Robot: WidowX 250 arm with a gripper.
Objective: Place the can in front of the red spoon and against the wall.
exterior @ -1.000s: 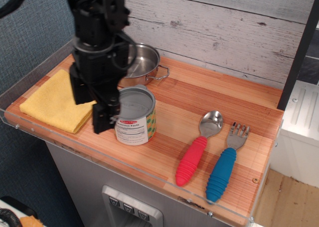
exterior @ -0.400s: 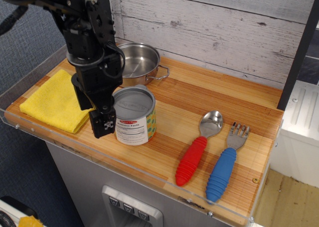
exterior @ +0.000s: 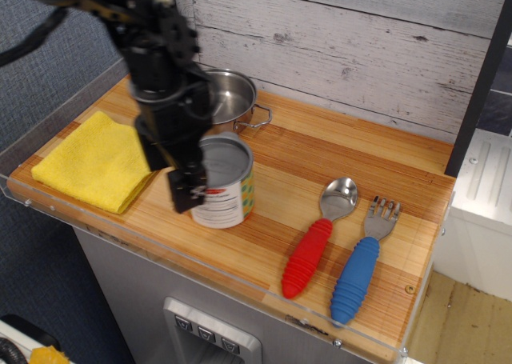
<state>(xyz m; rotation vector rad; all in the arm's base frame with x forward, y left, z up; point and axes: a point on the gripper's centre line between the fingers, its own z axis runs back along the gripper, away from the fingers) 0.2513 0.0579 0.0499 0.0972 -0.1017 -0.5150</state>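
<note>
The can (exterior: 230, 184) stands upright on the wooden counter, left of centre, just in front of the steel pot. The red spoon (exterior: 314, 242) lies to its right, with its bowl pointing toward the wall (exterior: 360, 52) of whitewashed planks at the back. My gripper (exterior: 172, 180) is low at the can's left side and blurred by motion. Its front finger (exterior: 187, 192) overlaps the can's left front edge. The jaws look open and hold nothing. I cannot tell whether the finger touches the can.
A steel pot (exterior: 230, 97) with two handles stands behind the can near the wall. A folded yellow cloth (exterior: 90, 160) lies at the left. A blue-handled fork (exterior: 360, 264) lies right of the spoon. A clear rim (exterior: 240, 278) edges the counter front.
My gripper has moved right, from beside the cloth onto the can's left side. The can seems shifted slightly to the right.
</note>
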